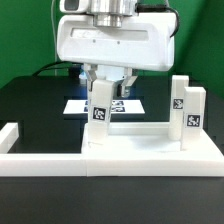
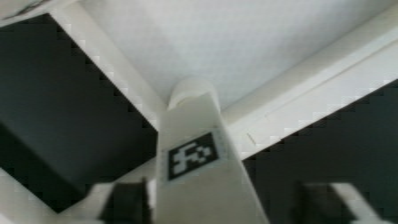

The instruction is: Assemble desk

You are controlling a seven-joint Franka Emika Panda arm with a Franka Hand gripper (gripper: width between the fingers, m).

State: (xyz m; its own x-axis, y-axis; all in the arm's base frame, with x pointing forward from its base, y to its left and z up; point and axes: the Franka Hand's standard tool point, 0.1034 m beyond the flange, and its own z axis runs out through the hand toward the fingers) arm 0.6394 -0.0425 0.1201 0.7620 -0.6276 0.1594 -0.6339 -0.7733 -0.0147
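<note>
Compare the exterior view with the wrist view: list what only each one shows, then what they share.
Only the exterior view shows the two legs already upright at the right, the marker board behind the desk, the white border bar, and the arm's housing.

Only the wrist view shows the leg's tag close up and the gripper's dark fingers either side of it.

Both show the gripper around a tagged leg over the desk top.

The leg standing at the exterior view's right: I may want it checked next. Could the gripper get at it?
Probably yes: that leg stands upright with open space above, but the gripper is occupied around another leg first.
</note>
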